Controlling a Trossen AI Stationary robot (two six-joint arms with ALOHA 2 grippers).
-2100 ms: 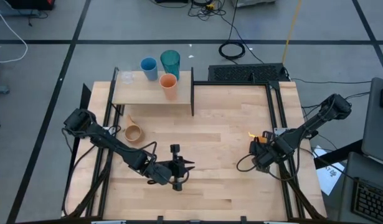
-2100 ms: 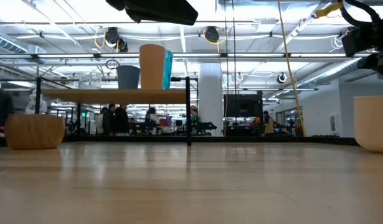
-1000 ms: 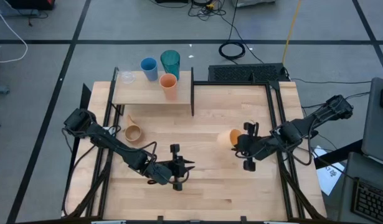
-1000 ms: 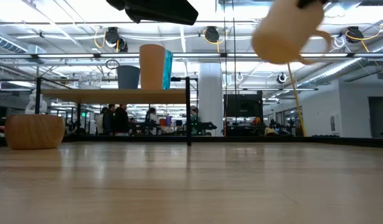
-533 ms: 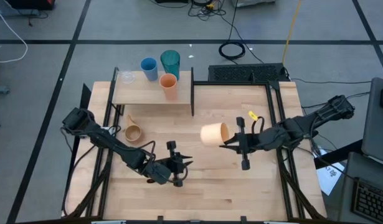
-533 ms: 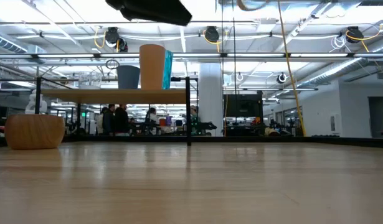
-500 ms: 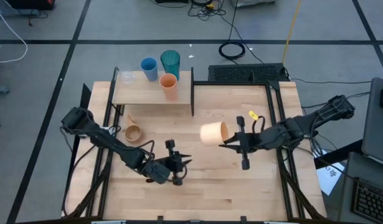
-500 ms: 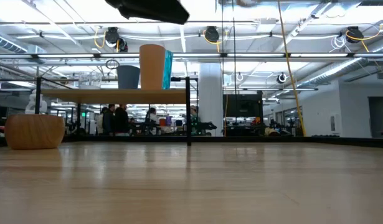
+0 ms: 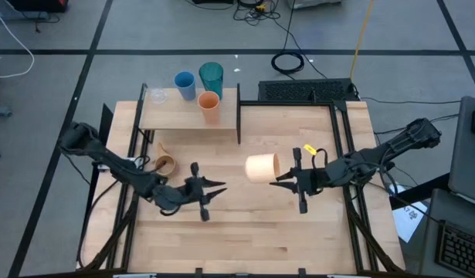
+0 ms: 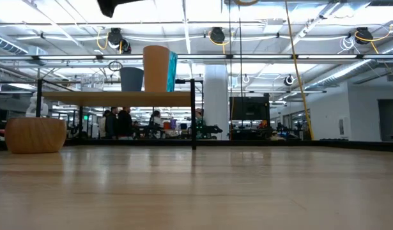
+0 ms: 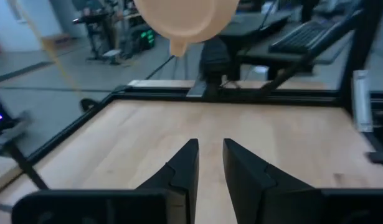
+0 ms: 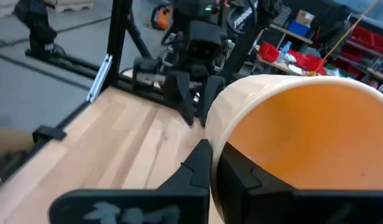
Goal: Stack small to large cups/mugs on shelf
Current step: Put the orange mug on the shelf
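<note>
Four cups stand on the shelf (image 9: 187,117): the teal tumbler (image 9: 211,76), the blue cup (image 9: 184,83), the orange cup (image 9: 209,104) and a clear cup. The right gripper (image 9: 287,177) is clamped on the rim of the peach-orange mug (image 9: 261,167), held on its side above mid-table. The left gripper (image 9: 214,187), its fingers a narrow slit apart and holding nothing, hovers nearby facing it. The tan handled mug (image 9: 166,164) sits on the tabletop (image 9: 252,224) just below the shelf.
</note>
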